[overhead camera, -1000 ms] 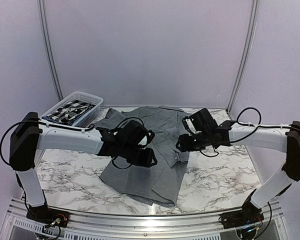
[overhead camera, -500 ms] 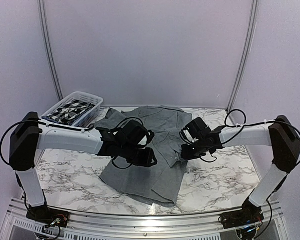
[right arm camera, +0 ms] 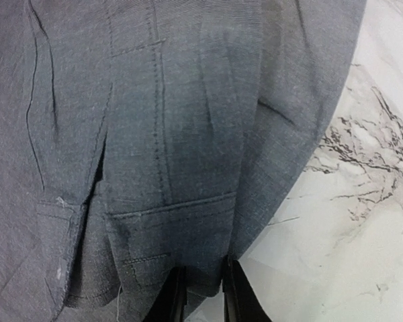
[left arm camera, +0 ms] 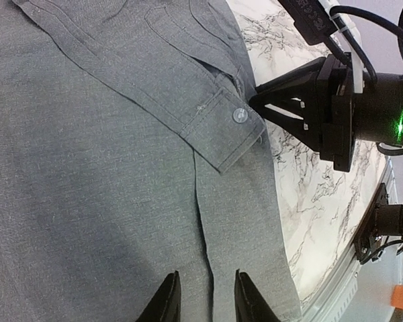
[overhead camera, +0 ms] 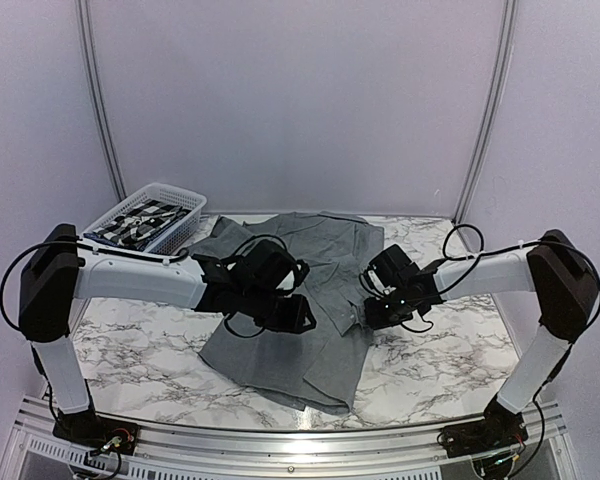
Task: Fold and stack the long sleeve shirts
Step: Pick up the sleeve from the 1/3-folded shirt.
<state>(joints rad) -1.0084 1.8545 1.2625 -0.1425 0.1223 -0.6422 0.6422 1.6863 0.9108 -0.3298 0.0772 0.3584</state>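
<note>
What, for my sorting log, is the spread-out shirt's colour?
The shirt is plain grey, clearest in the left wrist view.

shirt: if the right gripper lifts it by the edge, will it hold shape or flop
Likely floppy: the shirt lies in soft folds and creases, so lifted by one edge it should drape and sag. Pushed, it would probably bunch up rather than slide whole across the table.

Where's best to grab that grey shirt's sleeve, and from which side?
Probably the buttoned cuff, from the robot's right over the marble table: its end lies flat on the grey shirt near the edge, likely easy to pinch.
</note>
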